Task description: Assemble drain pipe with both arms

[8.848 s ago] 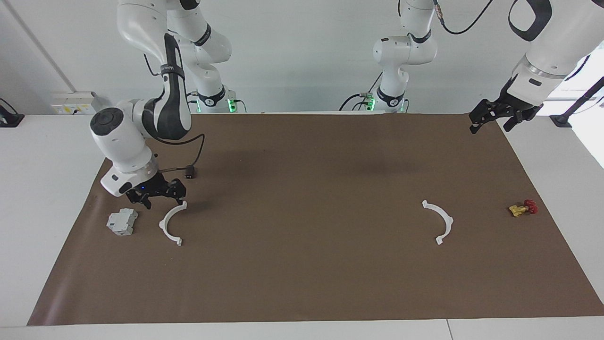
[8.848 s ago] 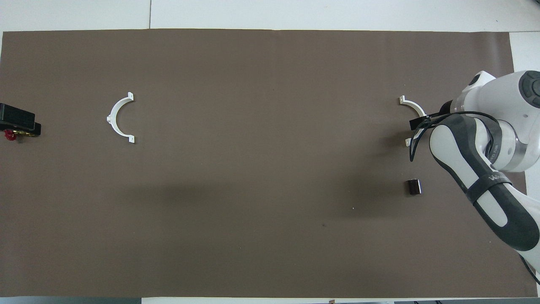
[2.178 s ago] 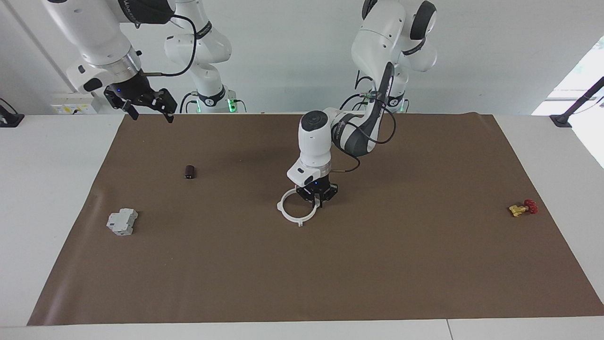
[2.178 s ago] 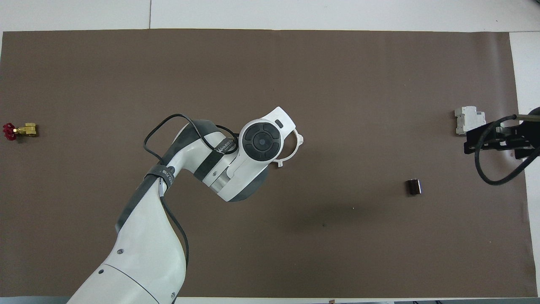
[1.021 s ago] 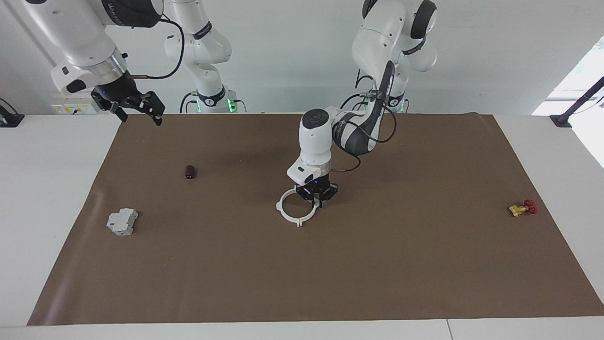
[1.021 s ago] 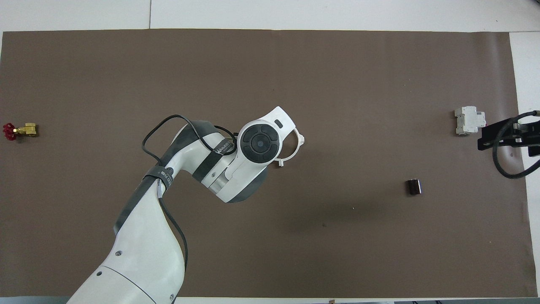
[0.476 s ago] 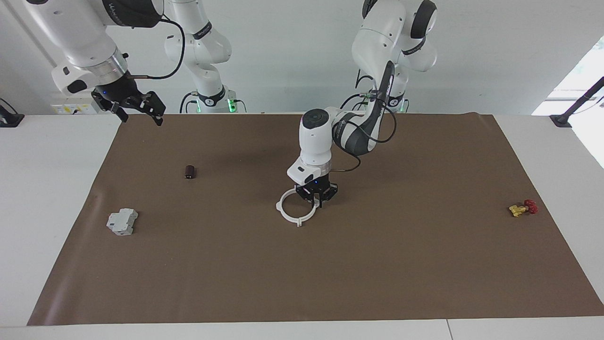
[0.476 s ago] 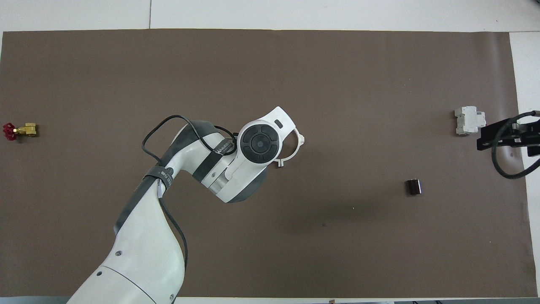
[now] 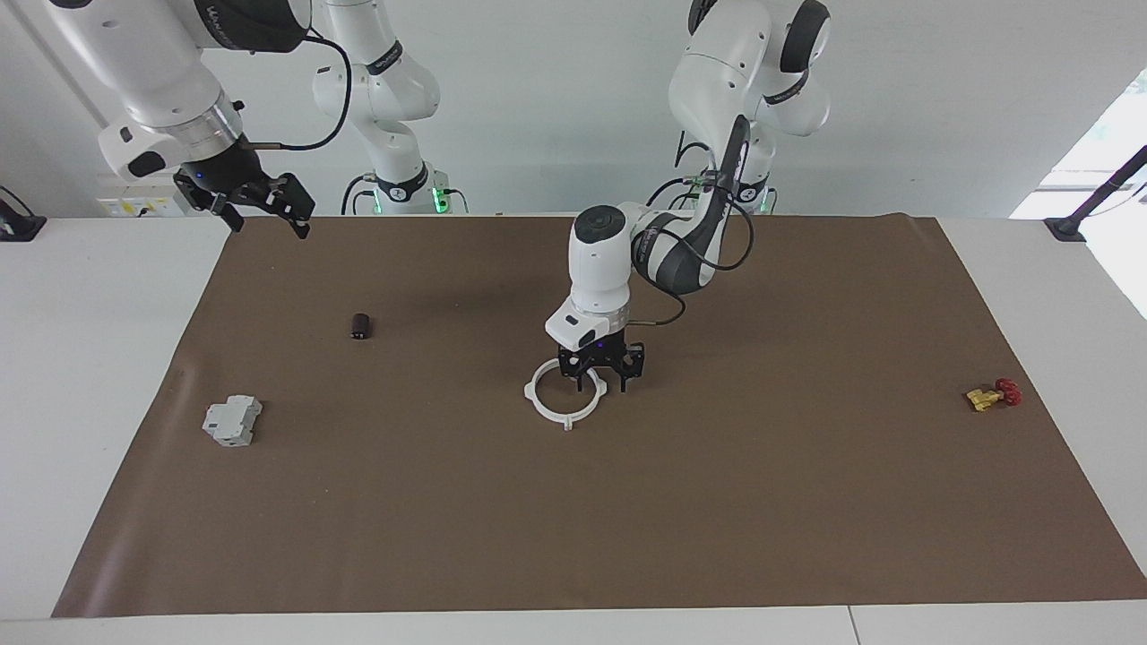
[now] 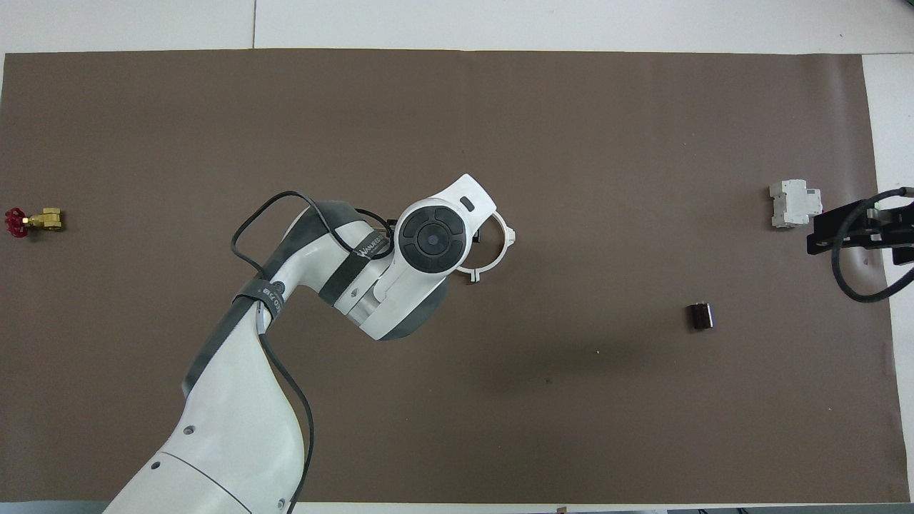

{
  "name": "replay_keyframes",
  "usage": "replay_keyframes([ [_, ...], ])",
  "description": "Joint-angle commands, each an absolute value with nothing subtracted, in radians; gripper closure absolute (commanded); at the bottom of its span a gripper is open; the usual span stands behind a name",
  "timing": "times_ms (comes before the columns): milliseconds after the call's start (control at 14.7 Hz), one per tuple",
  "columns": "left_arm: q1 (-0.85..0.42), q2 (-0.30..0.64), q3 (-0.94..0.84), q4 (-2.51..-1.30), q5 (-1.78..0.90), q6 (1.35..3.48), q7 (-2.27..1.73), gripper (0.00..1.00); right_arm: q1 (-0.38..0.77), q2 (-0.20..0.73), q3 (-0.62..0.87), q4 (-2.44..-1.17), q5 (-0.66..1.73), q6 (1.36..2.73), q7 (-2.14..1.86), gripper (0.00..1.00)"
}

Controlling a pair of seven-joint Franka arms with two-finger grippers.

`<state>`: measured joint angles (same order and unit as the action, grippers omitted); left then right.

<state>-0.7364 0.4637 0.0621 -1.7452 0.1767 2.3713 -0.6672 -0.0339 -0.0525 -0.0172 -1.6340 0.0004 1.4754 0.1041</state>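
Observation:
The drain pipe is one white ring (image 9: 548, 415) lying flat on the brown mat (image 9: 717, 502) at mid-table. In the overhead view only its edge (image 10: 505, 253) toward the right arm's end shows past the left wrist. My left gripper (image 9: 601, 381) is open and empty. It hangs just above the ring's rim on the side toward the left arm's end, with its fingers clear of the rim. My right gripper (image 9: 265, 215) is open and empty, raised over the mat's edge at the right arm's end; it also shows in the overhead view (image 10: 850, 232).
A grey boxy block (image 9: 231, 421) lies near the right arm's end of the mat, and a small dark cylinder (image 9: 360, 326) lies nearer to the robots than it. A brass valve with a red handle (image 9: 990, 395) lies at the left arm's end.
My left gripper has come down, opened and let go of the ring. The ring stays on the mat. The right arm has risen.

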Motion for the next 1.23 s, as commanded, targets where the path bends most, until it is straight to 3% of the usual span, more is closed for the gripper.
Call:
replay_keyframes([
  [0,-0.680,0.349,0.066,-1.801,0.192,2.356,-0.670,0.00,-0.048,-0.060,-0.008,-1.649,0.003,1.491,0.080,0.00],
  [613,-0.392,0.141,0.063,-1.838,0.076,2.136,-0.444,0.00,-0.048,-0.060,-0.008,-1.649,0.003,1.491,0.080,0.00],
  [1157,-0.155,-0.026,0.075,-1.764,-0.015,1.818,-0.094,0.00,-0.048,-0.060,-0.008,-1.649,0.003,1.491,0.078,0.00],
])
